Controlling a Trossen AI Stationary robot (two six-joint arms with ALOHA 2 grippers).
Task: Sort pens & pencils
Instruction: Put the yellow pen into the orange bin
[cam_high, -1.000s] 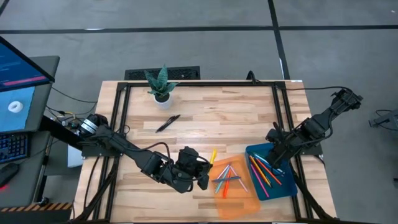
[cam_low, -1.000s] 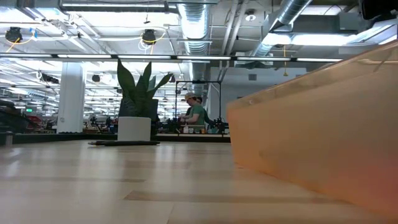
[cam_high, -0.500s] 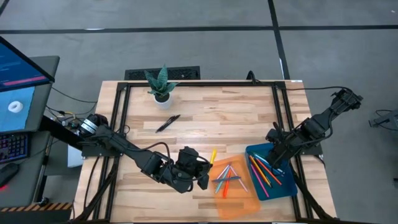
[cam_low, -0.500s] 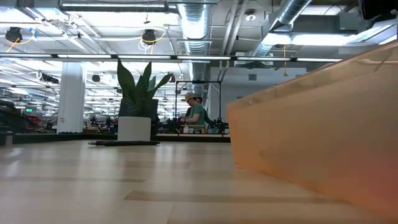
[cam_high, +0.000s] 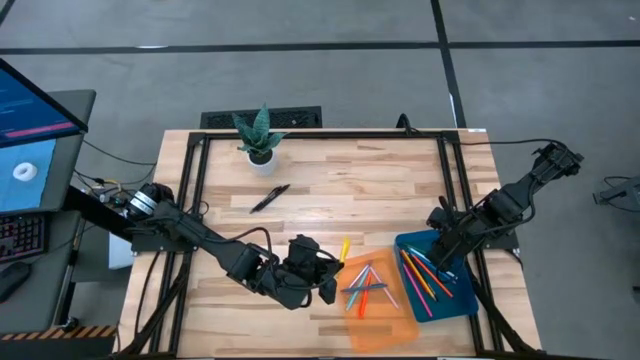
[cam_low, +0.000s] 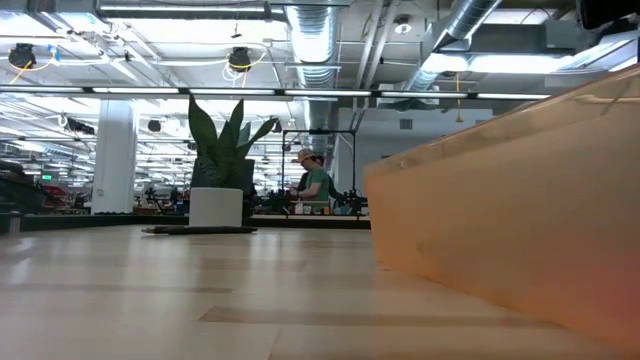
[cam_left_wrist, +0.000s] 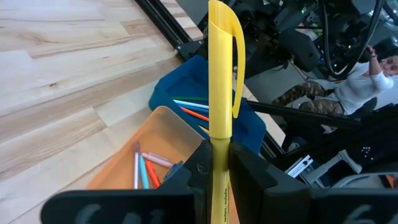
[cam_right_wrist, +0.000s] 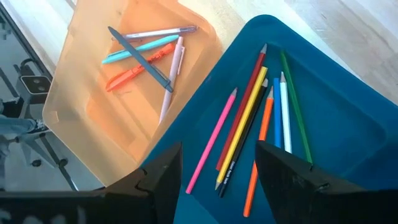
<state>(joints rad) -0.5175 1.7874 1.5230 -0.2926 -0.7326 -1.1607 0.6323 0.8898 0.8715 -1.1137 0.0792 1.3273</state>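
Observation:
My left gripper (cam_high: 333, 272) is shut on a yellow capped pen (cam_left_wrist: 221, 81), hovering beside the left edge of the orange tray (cam_high: 385, 318). That tray holds several pens (cam_right_wrist: 146, 53). The blue tray (cam_high: 450, 300) holds several pencils (cam_right_wrist: 255, 118) lying flat on its floor. My right gripper (cam_right_wrist: 217, 180) hangs open above the blue tray, with nothing between its fingers. A black pen (cam_high: 270, 198) lies on the table toward the far left. My left gripper pinches the yellow pen's barrel (cam_left_wrist: 219, 152) just below the cap, between its two fingers (cam_left_wrist: 249, 168). The pen stands roughly upright across the fingers, capped end (cam_left_wrist: 217, 25) up. It is lifted clear of the table and of both trays.
A potted plant (cam_high: 258, 140) stands at the table's far left. Black frame rails (cam_high: 320, 133) run along the table's edges. In the low view, the orange tray's wall (cam_low: 500, 210) fills the right side. A person (cam_low: 315, 182) sits far off in the room.

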